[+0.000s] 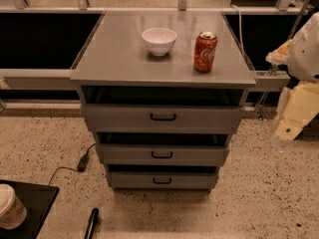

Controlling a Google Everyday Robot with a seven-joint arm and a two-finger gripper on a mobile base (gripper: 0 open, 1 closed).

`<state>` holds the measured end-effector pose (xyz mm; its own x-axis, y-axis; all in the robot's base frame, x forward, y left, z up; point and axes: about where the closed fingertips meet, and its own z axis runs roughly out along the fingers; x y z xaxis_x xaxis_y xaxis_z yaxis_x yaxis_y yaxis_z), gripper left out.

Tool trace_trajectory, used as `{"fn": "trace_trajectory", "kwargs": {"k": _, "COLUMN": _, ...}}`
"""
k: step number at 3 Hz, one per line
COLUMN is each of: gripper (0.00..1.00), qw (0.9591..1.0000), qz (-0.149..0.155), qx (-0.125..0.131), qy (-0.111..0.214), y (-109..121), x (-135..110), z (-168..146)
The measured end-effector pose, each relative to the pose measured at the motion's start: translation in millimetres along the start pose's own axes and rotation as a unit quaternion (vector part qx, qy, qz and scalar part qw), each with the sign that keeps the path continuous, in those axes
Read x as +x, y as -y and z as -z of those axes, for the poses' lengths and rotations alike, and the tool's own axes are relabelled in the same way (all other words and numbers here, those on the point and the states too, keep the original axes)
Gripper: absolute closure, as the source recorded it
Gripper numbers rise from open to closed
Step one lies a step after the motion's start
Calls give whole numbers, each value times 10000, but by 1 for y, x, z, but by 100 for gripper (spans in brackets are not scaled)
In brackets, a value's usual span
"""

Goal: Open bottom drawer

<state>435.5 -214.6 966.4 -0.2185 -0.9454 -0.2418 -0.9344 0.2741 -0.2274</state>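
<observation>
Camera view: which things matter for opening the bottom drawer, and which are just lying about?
For the job: bottom drawer, lowest of three; its black handle; the hand, right of the cabinet, apart from it.

Lying about: white bowl and red can on top; middle drawer; top drawer; cup; floor cable.
</observation>
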Motion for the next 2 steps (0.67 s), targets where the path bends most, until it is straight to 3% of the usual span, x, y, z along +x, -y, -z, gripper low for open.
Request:
{"fn": "trace_trajectory", "kwargs": {"k": 1, "gripper": 0, "qw": 9972, "qz": -106, "qx": -404, "qy": 619, "y": -26, "x": -5, "z": -51}}
{"fn": "trace_trajectory", "kwargs": {"k": 2, "gripper": 0, "qw": 9836, "qz": -374, "qx": -886, "qy": 1528, "y": -73, "x": -33, "z": -116}}
